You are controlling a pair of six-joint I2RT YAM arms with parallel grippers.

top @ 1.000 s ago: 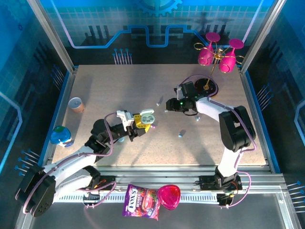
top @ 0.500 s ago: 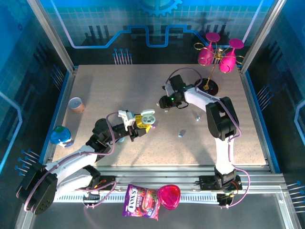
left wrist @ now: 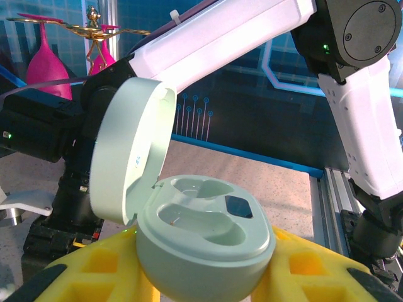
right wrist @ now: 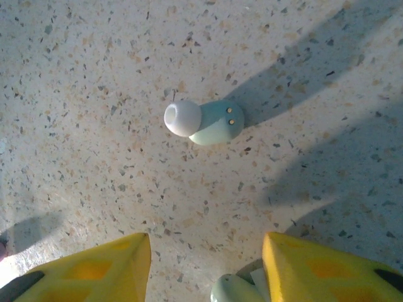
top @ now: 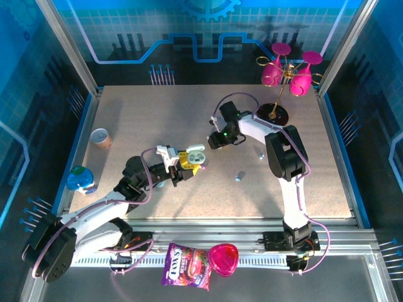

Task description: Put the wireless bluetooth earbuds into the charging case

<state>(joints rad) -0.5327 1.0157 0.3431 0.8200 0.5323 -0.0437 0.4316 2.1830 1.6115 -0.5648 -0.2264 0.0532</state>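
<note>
The earbud lies on the worktop at twelve o'clock of the right pincer, whose jaws stand apart, not yet around it. The left pincer clamps the open charging case. An off-centre closing could flick the small rounded earbud away.

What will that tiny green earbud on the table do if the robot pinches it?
The earbud looks smooth and rounded, so it may squirt sideways out of a pinch. Its white tip looks soft and would probably squash a little. Small and plastic-looking, it is likely very light.
</note>
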